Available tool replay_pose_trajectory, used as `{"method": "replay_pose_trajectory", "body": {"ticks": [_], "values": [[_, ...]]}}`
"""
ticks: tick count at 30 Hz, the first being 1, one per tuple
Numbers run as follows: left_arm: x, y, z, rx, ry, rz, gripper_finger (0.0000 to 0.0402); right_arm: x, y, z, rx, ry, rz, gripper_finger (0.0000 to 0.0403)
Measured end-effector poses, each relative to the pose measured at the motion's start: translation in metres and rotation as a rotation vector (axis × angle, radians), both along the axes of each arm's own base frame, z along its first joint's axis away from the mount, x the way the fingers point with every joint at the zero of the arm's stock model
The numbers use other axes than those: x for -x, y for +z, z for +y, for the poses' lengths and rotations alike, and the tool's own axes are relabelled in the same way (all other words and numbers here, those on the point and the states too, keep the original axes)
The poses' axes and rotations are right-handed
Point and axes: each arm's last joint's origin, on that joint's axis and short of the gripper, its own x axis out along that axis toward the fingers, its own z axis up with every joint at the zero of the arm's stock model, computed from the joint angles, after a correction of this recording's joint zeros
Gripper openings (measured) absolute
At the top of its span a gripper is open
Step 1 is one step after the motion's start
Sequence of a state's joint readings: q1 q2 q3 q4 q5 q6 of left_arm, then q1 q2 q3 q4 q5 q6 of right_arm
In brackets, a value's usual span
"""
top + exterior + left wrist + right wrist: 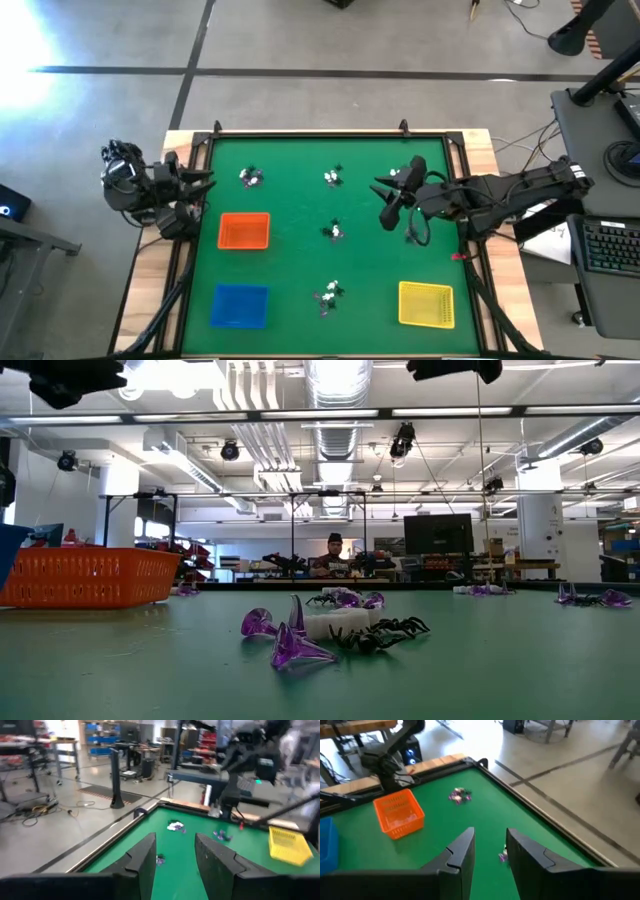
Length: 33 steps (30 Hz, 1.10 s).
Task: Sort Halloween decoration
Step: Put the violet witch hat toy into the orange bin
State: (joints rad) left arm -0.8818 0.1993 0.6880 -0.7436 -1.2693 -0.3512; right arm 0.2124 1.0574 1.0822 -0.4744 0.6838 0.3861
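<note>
The Halloween decoration lies in small heaps of white, black and purple trinkets on the green table: at the far left [250,178], far middle [333,177], centre [335,232] and near middle [328,295], the last one close up in the low view [330,630]. My left gripper [206,186] hovers open over the table's left rim, pointing level across the table, nothing between its fingers [175,865]. My right gripper [384,203] hangs open above the right half of the table, slanting down toward the left; a trinket [503,855] shows on the table beyond its gap [490,857].
An orange tray [244,231] stands left of centre, a blue tray [239,305] at the near left and a yellow tray [426,304] at the near right. A raised dark rim [330,136] frames the green surface. A person sits far off in the room behind the table [335,550].
</note>
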Motion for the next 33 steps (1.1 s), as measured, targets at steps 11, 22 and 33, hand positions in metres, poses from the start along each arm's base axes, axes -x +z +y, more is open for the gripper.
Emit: {"method": "replay_pose_trajectory", "body": {"ticks": [11, 22, 33], "values": [[0.0, 0.001, 0.0, 0.142, -0.05, -0.035, 0.0115, -0.005, -0.015, -0.024, -0.057, -0.134, 0.047, 0.0105], [0.002, 0.014, 0.003, 0.084, 0.061, -0.063, 0.0115, -0.022, -0.034, -0.053, -0.14, -0.147, 0.128, 0.0105], [0.017, 0.041, 0.021, 0.059, 0.024, -0.073, 0.0115, -0.03, -0.039, -0.062, -0.138, -0.16, 0.162, 0.0105]]}}
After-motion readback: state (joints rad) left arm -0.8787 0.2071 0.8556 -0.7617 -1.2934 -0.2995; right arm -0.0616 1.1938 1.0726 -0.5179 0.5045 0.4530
